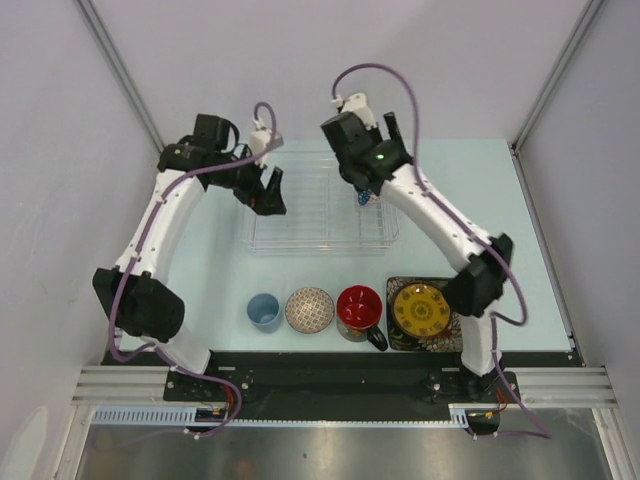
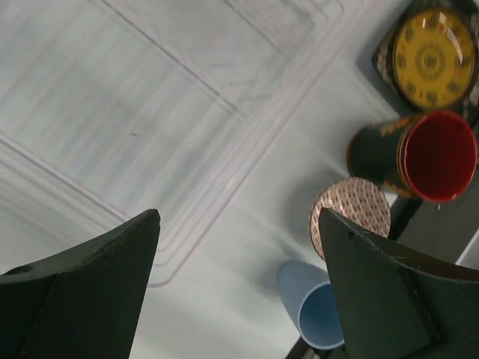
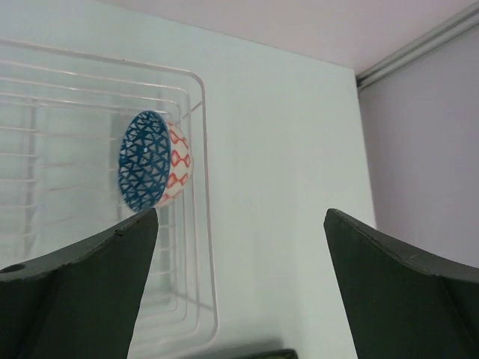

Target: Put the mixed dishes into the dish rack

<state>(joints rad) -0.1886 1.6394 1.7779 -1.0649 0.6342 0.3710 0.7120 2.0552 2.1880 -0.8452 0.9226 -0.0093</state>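
The right gripper gaped empty; the blue patterned bowl stood on edge, seemingly propped by dish rack ribs; the left gripper gaped too.

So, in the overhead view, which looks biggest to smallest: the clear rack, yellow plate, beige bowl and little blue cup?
1. clear rack, by far
2. yellow plate
3. beige bowl
4. blue cup
All lie at similar distance from the camera, so nearness hardly skews this.
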